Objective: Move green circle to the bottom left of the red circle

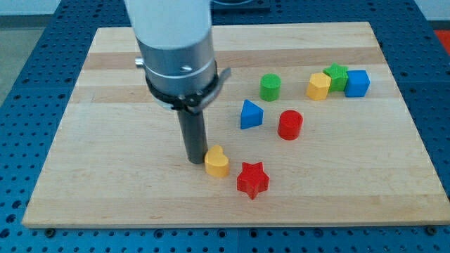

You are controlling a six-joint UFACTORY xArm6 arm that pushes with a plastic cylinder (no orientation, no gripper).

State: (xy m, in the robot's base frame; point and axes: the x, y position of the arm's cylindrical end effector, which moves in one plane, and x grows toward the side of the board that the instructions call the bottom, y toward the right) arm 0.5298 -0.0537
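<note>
7 blocks sit on the wooden desk (105,176): 2 red, 2 green, 2 yellow... and 2 blue, so make that 8. My tip (195,161) stands on the desk, touching the yellow heart (217,161) from the view's left. No jaws on this arm, just the rod. The red star (252,180) lies just right of the heart. The green circle (270,87) rests up and left of the red circle (290,124), with the blue triangle (250,114) left of red. At upper right, the yellow hexagon (318,86), green star (337,76) and blue cube (357,83) huddle together.
</note>
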